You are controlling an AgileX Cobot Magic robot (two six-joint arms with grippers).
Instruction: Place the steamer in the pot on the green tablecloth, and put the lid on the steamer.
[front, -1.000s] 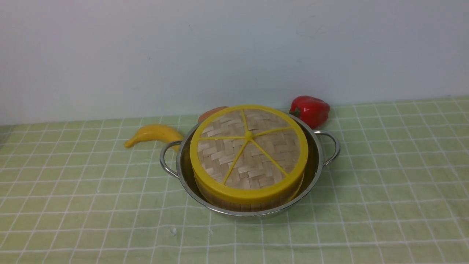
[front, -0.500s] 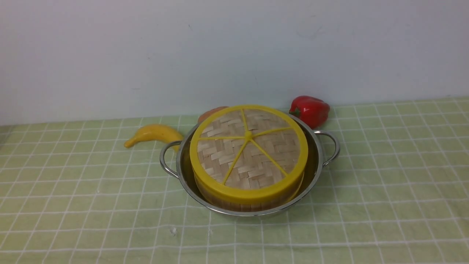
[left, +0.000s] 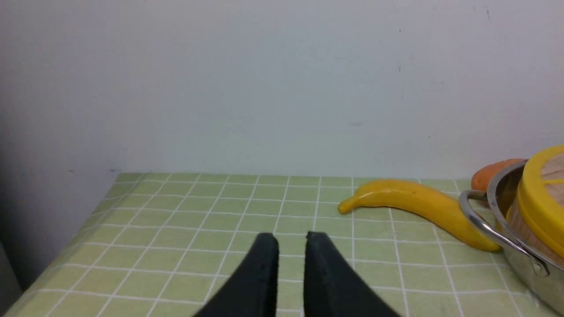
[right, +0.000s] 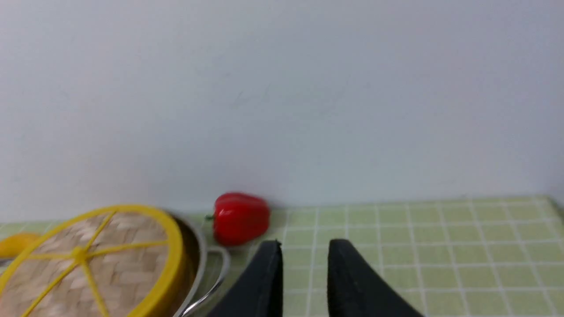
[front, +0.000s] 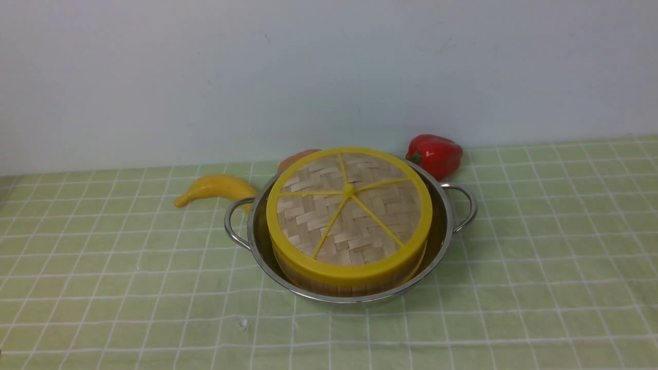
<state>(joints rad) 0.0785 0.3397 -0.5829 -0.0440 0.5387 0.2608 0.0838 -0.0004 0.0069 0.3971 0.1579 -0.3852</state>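
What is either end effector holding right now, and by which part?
Nothing. The left end effector and right end effector each show an empty gap over the green tablecloth, apart from the pot and lid.

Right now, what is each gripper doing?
Left gripper: open, a gap between its jaws, holding nothing.
Right gripper: open, a gap between its jaws, holding nothing.

Tablecloth (front: pixel 540 246): light green, thin white grid of small squares. Pot (front: pixel 443 226): shiny steel. Lid (front: pixel 349 216): tan woven strips, yellow rim and spokes. Steamer (front: pixel 329 285) wall: pale wood. Banana (front: pixel 216 187): yellow. Pepper (front: pixel 436 154): glossy red. Orange thing (front: pixel 295 156) behind pot. Gripper fingers (left: pixel 260 277): black. Wall: pale grey-white.
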